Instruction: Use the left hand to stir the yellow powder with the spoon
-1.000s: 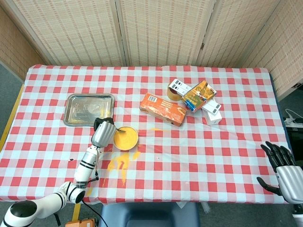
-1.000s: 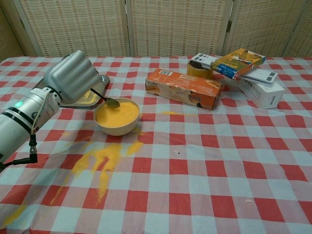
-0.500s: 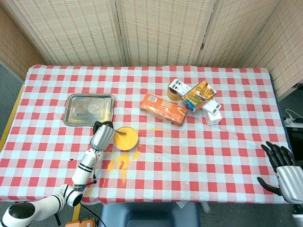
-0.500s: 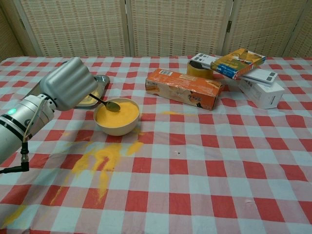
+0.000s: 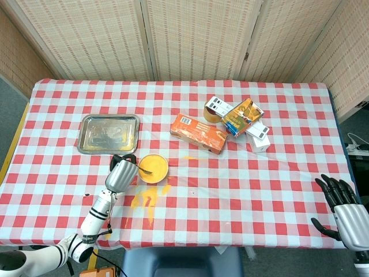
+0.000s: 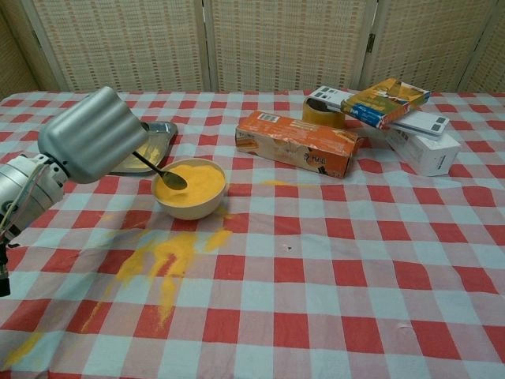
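A cream bowl (image 6: 189, 204) (image 5: 154, 168) of yellow powder (image 6: 195, 186) stands on the checked cloth left of centre. My left hand (image 6: 93, 136) (image 5: 120, 174) is closed around the handle of a metal spoon (image 6: 162, 172) (image 5: 146, 169), just left of the bowl. The spoon's tip lies on the powder at the bowl's left side. My right hand (image 5: 345, 213) hangs open off the table's front right corner, holding nothing; the chest view does not show it.
Spilled yellow powder (image 6: 162, 260) streaks the cloth in front of the bowl. A metal tray (image 5: 109, 133) lies behind my left hand. An orange box (image 6: 298, 143), a tape roll (image 6: 324, 111) and stacked boxes (image 6: 398, 106) sit at the back right.
My left hand has drawn back toward the table's front left, and the spoon's tip has slid from the bowl's far left rim toward its near left side.
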Robot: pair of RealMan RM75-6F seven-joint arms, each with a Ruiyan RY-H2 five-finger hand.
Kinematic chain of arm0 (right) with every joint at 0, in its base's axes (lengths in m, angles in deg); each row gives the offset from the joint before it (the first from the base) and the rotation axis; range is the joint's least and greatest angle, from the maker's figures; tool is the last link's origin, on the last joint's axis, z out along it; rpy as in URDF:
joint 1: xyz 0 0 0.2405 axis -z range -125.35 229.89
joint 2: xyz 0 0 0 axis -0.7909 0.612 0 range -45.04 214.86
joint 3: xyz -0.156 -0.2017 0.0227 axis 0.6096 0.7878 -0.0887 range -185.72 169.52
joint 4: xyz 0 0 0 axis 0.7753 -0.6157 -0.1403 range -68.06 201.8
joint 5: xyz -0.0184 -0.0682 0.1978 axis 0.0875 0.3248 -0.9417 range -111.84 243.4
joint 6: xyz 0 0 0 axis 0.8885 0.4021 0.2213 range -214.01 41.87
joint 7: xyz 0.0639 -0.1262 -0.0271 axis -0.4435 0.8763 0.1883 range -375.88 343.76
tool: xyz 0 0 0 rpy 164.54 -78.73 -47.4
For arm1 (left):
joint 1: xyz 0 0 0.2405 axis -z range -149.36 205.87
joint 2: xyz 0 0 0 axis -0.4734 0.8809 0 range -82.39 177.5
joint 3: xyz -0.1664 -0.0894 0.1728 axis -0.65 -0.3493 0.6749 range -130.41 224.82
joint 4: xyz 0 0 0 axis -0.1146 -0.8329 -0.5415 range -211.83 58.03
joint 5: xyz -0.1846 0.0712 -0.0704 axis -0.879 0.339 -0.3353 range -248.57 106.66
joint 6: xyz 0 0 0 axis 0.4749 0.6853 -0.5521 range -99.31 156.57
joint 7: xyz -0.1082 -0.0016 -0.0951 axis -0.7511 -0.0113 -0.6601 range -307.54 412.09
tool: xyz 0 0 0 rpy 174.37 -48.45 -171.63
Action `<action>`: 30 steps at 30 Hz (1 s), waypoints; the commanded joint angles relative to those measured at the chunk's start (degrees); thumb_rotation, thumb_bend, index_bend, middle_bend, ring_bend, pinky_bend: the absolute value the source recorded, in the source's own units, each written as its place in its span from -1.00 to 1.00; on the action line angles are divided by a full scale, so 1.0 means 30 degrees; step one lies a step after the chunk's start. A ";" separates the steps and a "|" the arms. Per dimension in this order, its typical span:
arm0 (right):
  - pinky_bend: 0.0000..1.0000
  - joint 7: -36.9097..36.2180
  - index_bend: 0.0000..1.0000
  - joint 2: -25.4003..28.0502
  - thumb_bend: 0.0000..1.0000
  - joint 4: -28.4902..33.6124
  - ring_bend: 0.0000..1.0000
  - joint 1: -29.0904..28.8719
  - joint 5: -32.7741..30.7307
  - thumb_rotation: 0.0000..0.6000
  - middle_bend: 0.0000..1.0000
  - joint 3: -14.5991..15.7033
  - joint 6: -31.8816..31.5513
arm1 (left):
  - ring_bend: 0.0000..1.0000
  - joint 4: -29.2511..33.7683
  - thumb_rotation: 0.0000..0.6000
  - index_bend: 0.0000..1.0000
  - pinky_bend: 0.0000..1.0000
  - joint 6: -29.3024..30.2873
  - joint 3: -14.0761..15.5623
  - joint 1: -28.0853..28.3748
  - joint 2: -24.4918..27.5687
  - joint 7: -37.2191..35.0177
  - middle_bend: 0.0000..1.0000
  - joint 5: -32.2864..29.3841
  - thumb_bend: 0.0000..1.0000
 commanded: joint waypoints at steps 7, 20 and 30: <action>-1.00 -0.0114 -1.00 0.0041 -0.69 -0.0035 -1.00 0.0042 0.0122 1.00 -1.00 0.0022 -0.0117 | 1.00 0.1545 1.00 0.84 1.00 -0.0129 0.0016 -0.0389 0.0366 0.0395 1.00 -0.0186 -0.02; -1.00 -0.0219 -1.00 0.0124 -0.69 -0.0084 -1.00 0.0085 0.0031 1.00 -1.00 -0.0021 -0.0178 | 1.00 -0.0435 1.00 0.84 1.00 -0.1378 -0.0070 -0.0089 -0.0763 -0.0013 1.00 -0.0499 -0.02; -1.00 -0.0308 -1.00 0.0143 -0.69 -0.0123 -1.00 0.0124 -0.0233 1.00 -1.00 -0.0184 -0.0284 | 1.00 -0.4025 1.00 0.84 1.00 -0.2353 -0.1455 0.0706 -0.2010 -0.0988 1.00 -0.1789 -0.02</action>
